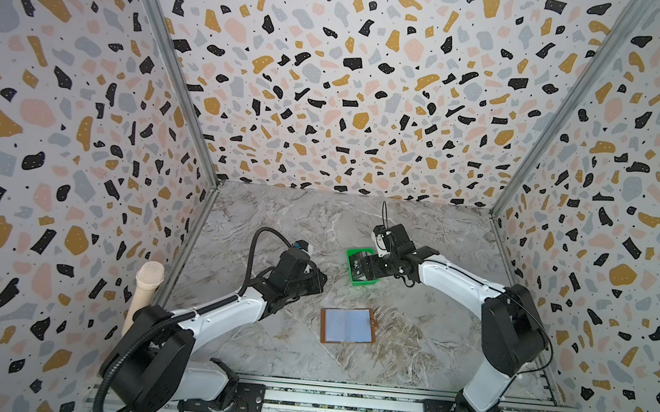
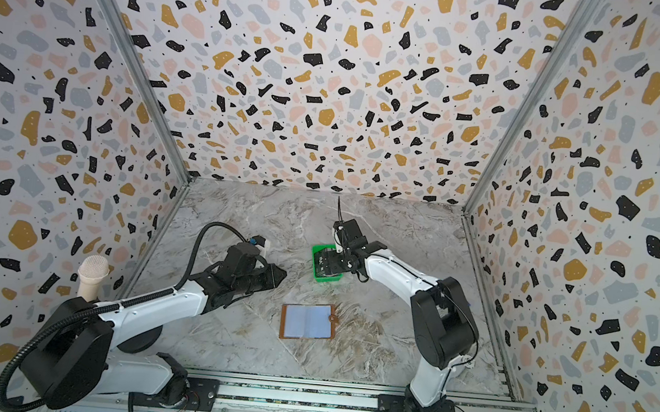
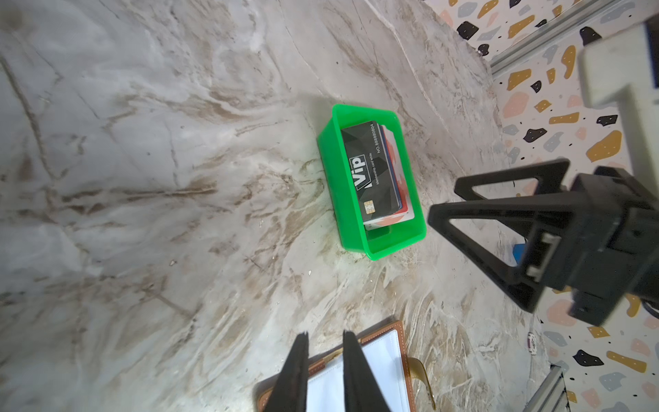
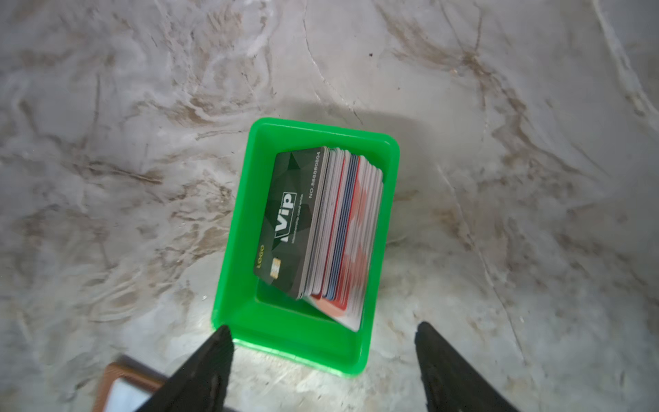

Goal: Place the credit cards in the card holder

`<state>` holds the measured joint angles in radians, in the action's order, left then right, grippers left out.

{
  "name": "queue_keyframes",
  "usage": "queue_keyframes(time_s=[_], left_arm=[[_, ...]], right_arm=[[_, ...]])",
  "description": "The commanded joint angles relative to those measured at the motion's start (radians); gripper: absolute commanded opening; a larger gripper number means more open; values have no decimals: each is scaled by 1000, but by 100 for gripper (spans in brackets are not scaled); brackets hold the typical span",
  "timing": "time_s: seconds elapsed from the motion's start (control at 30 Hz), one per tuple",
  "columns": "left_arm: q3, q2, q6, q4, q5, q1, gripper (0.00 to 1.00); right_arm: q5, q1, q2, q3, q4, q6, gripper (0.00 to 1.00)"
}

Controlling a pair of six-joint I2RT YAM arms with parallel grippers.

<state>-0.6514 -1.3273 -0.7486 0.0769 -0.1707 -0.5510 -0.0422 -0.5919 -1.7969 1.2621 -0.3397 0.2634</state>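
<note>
The credit cards (image 4: 321,228) stand on edge as a stack in a green tray (image 4: 235,249), a black VIP card in front; they also show in the left wrist view, cards (image 3: 371,171). My right gripper (image 4: 324,330) hangs open and wide above the tray's near end, holding nothing; in both top views this gripper (image 1: 358,266) (image 2: 324,263) covers the right part of the tray. The card holder (image 1: 347,326) (image 2: 307,321) lies open on the table, its clear sleeves facing up. My left gripper (image 3: 322,333) hovers over the holder's edge (image 3: 399,342), its jaws a narrow gap apart and empty.
The green tray (image 1: 350,255) sits behind the card holder, mid-table. A beige microphone (image 1: 147,279) stands at the left wall. Patterned walls close in the marble table on three sides. My right gripper's black fingers (image 3: 445,214) reach in beside the tray in the left wrist view.
</note>
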Motion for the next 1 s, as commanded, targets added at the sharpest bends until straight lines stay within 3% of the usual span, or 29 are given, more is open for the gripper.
queue_keyframes(time_s=[0.0,0.5,0.77,0.97], left_arm=[[22,-23,-7,55,-45,0,22],[40,-61,7,89,-73,0,23],[-10,-139,-24,167,-63,11,23],[-87,-258,-48,259,-44,11,22]], right_arm=[[-20,13,-41,68,-33,-36,87],[-33,12,-277,243,-114,-68,90],[-11,-9,-294,205,-105,-66,73],[-22,-50,-274,161,-77,-41,68]])
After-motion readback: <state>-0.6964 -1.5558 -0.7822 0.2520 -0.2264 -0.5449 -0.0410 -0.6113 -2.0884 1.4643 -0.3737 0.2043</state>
